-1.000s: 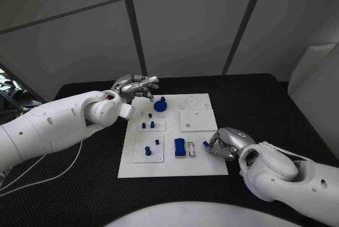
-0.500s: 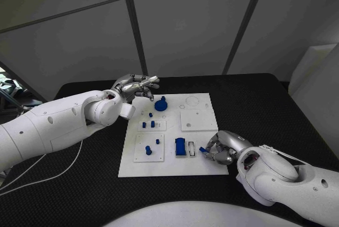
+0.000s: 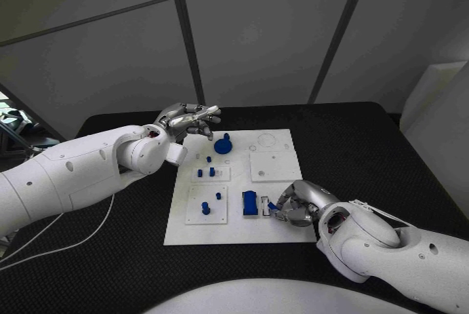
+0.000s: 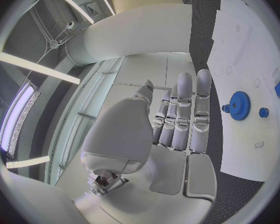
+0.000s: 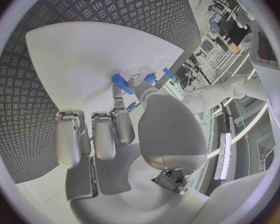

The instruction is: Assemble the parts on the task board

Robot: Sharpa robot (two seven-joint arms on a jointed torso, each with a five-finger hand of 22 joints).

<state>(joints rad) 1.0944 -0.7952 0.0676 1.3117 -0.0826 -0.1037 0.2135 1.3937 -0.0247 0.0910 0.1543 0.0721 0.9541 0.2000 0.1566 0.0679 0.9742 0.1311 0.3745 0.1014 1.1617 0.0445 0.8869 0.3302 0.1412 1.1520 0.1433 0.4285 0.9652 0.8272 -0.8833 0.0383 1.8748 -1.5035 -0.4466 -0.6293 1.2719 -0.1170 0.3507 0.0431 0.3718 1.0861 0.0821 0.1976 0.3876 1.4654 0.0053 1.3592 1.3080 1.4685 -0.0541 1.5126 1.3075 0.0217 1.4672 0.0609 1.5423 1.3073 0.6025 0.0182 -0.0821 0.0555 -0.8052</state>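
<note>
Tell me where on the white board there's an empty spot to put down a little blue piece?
The task board is bare along its near edge and on the raised square behind the right hand. It is crowded near the blue block, the small pegs and the blue gear beside the left hand.
</note>
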